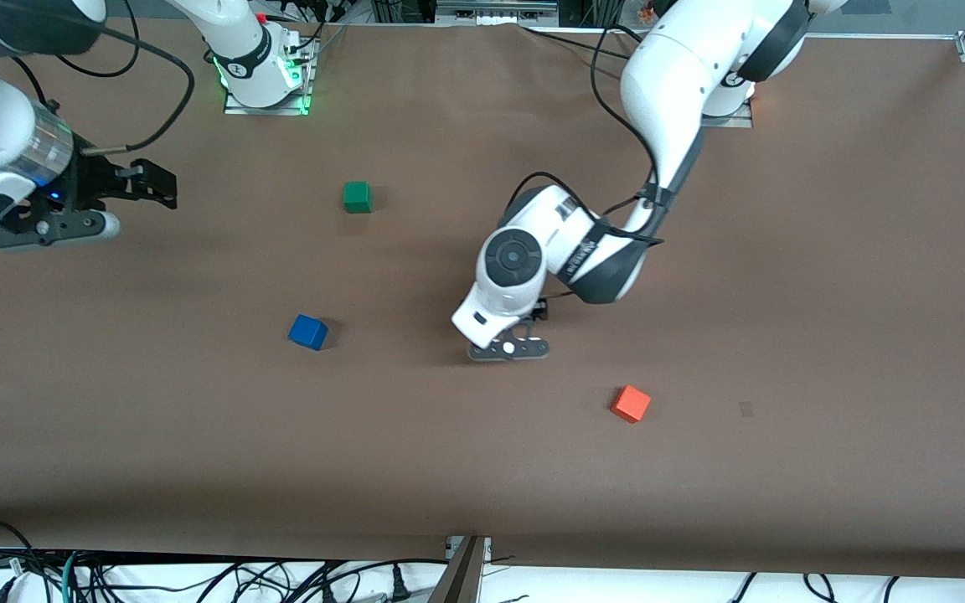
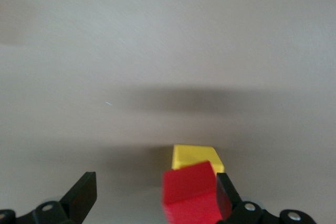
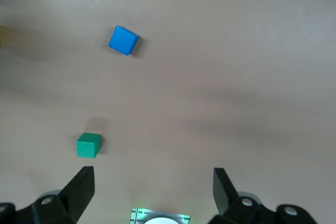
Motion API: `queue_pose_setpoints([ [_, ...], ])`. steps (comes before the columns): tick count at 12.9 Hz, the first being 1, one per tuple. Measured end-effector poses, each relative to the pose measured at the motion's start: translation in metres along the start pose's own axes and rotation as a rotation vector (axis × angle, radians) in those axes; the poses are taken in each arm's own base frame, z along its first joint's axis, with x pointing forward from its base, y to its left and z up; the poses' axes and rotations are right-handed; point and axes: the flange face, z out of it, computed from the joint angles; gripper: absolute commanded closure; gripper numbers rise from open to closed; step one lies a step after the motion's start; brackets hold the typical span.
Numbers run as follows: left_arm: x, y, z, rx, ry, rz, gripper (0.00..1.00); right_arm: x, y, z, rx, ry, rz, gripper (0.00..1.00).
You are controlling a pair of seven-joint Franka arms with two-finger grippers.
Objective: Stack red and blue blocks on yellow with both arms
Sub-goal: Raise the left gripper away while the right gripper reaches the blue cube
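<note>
Left gripper (image 2: 152,203) low over table centre, fingers spread wide; deep red matte cube (image 2: 191,192) resting on bright yellow cube (image 2: 195,157). Royal blue matte cube (image 1: 308,332) on brown table (image 1: 784,293), toward right arm's end from yellow cube. Right gripper (image 3: 152,195) moves, spread wide, holding nothing.

The high front view faces both arms across the table (image 1: 784,469); wrist views look down closer, sharing it.
</note>
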Motion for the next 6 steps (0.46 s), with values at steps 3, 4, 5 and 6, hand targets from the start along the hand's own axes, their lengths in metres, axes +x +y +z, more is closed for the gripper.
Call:
queue_pose_setpoints([
  [3, 0.043, -0.064, -0.063, -0.014, 0.025, 0.018, 0.0, 0.036, -0.002, 0.064, 0.002, -0.108, -0.002, 0.0],
  [4, 0.055, -0.09, -0.083, -0.011, 0.024, 0.013, 0.0, 0.044, -0.002, 0.077, 0.003, -0.116, -0.001, 0.0],
  [5, 0.066, -0.116, -0.104, -0.01, 0.027, -0.005, 0.0, 0.052, -0.003, 0.087, 0.009, -0.112, 0.002, 0.0],
  [6, 0.076, -0.143, -0.128, -0.015, 0.042, -0.036, 0.0, 0.062, -0.004, 0.098, 0.025, -0.1, 0.013, 0.0],
])
